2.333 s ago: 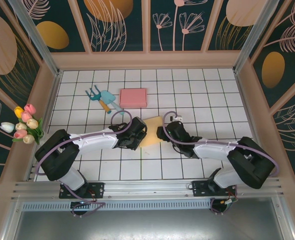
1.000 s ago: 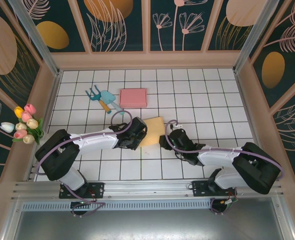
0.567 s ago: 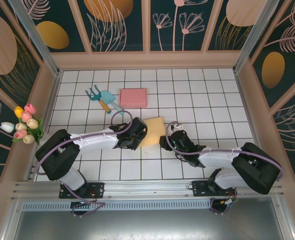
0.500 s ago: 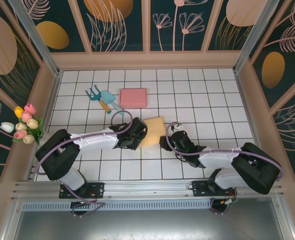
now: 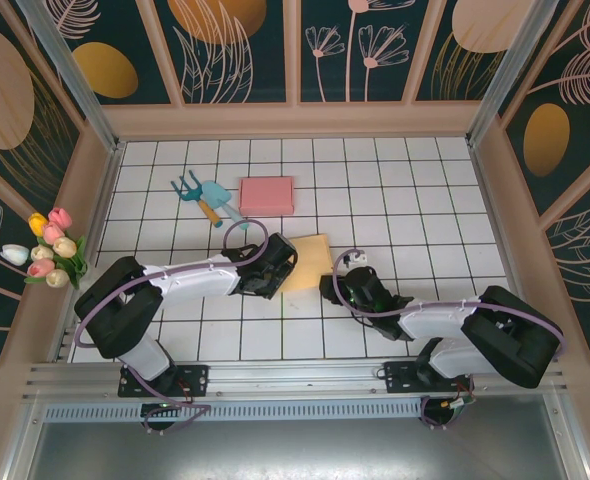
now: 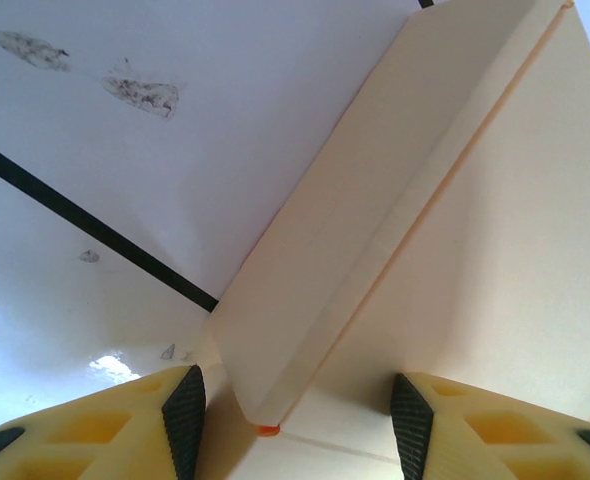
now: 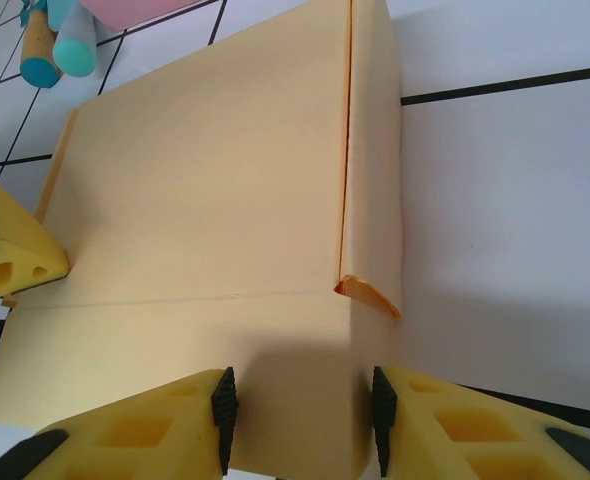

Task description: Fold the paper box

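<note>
The white worktop [image 5: 415,190] is tiled in a black grid, smudged near my left claw [image 6: 297,415], and walled by dark panels [image 5: 235,45] painted with leaves and flowers. The paper box [image 5: 305,262] lies near its middle, between my 2 arms. My left claw stands half open astride a folded flap, with a gap on each side. My right claw [image 7: 300,408] stands part open at the box's near corner. Farther back lie a pink box [image 5: 266,195] and garden tools [image 5: 207,198]; tulips [image 5: 50,250] sit at the left wall.
</note>
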Available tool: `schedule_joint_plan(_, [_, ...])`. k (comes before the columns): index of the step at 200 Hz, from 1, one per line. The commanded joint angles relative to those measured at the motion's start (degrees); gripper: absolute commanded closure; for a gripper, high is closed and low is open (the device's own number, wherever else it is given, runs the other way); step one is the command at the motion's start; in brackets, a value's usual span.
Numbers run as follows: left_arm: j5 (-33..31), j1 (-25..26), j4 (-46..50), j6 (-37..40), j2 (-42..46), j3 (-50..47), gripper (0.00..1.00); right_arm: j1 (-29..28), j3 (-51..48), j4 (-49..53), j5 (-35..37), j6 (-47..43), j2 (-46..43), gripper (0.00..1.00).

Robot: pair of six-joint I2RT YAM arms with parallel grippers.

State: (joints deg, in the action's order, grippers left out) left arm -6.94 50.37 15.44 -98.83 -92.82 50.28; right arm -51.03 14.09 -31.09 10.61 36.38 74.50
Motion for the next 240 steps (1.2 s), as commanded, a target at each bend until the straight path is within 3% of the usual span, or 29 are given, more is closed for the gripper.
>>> schedule_joint_plan(1, [-1.8, -0.2, 5.5, 0.2, -3.0, -0.6, 0.46, -1.4, -1.0, -1.2, -1.2, 0.2, -0.1, 0.57])
schedule_joint_plan(144, [-4.0, -0.2, 7.6, 3.2, -5.0, 0.7, 0.45, -2.5, -4.6, -11.7, 1.8, -2.1, 5.4, 0.59])
schedule_joint_plan(240, [-9.1, -0.2, 11.1, 7.5, -9.0, 3.4, 0.45, -2.8, -6.4, -19.5, 4.5, -4.4, 11.7, 0.62])
